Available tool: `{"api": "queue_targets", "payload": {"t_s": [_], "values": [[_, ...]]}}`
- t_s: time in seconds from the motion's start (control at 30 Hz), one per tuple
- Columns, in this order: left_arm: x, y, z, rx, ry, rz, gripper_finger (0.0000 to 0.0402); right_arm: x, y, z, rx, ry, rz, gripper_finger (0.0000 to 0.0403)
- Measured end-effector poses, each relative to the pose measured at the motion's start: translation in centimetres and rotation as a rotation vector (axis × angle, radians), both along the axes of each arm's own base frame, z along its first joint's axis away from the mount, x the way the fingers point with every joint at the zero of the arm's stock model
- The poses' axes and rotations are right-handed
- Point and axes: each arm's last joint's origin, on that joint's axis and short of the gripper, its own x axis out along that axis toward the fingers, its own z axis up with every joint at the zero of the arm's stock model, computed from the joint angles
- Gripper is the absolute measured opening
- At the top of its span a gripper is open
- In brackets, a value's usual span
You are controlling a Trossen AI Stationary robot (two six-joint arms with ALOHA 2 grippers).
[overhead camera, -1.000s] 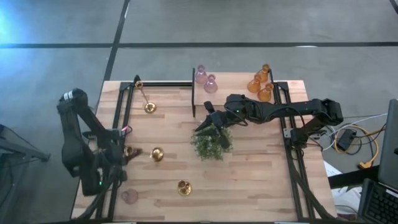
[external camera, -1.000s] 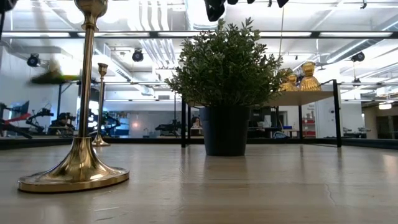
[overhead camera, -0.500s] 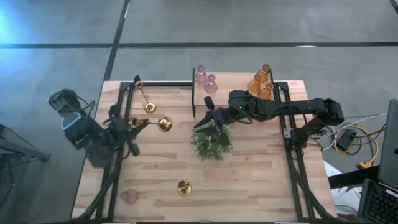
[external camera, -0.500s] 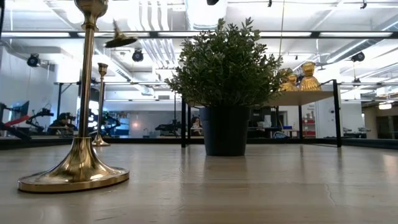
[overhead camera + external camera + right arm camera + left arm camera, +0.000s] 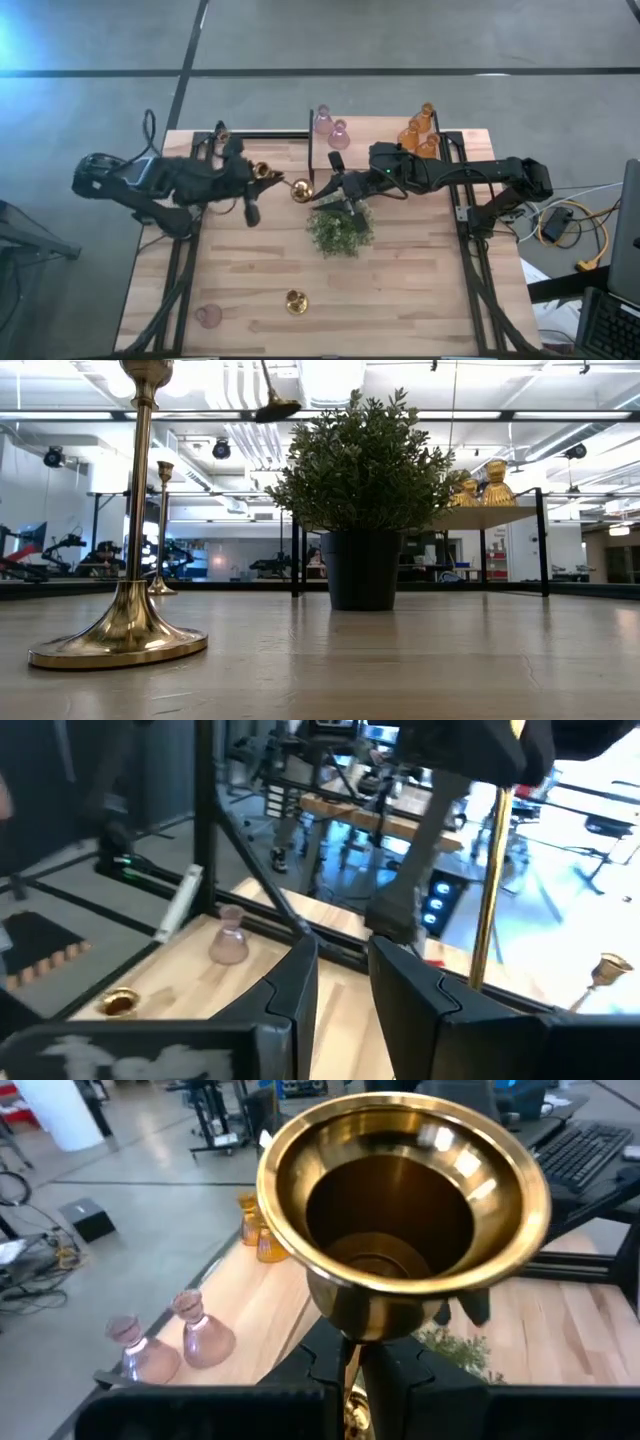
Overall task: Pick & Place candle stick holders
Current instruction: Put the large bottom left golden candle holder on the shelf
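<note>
Mid-transfer over the light wooden table (image 5: 400, 280): left gripper (image 5: 262, 172) is clamped on the thin stem of a shiny brass candle stick holder (image 5: 298, 189), carried sideways in the air, round base out ahead of its fingers. Just past that base hangs the right gripper (image 5: 340, 192), jaws slightly apart on nothing, directly above the bushy green potted plant (image 5: 340, 230). Looks like a handover or a placement next; either needs the base kept off the right fingers. Another brass holder (image 5: 295, 301) stands well behind.
</note>
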Motion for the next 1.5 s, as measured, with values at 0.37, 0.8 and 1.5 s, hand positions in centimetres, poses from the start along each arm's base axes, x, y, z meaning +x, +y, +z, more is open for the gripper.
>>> {"api": "queue_targets", "payload": {"t_s": [0.37,0.8,1.5], "values": [[4.5,0.9,0.8,0.008,0.051,-0.116,0.0021,0.1,-0.5,0.0,-0.061,-0.005,-0.181,0.0113],[7.1,0.5,1.6,0.024,0.062,-0.191,0.0021,0.1,-0.5,0.1,-0.059,-0.013,-0.187,0.0127],[4.3,2.2,1.5,0.2,0.125,0.187,0.0171,-2.3,-0.9,2.4,-0.048,-0.032,-0.305,0.001]]}}
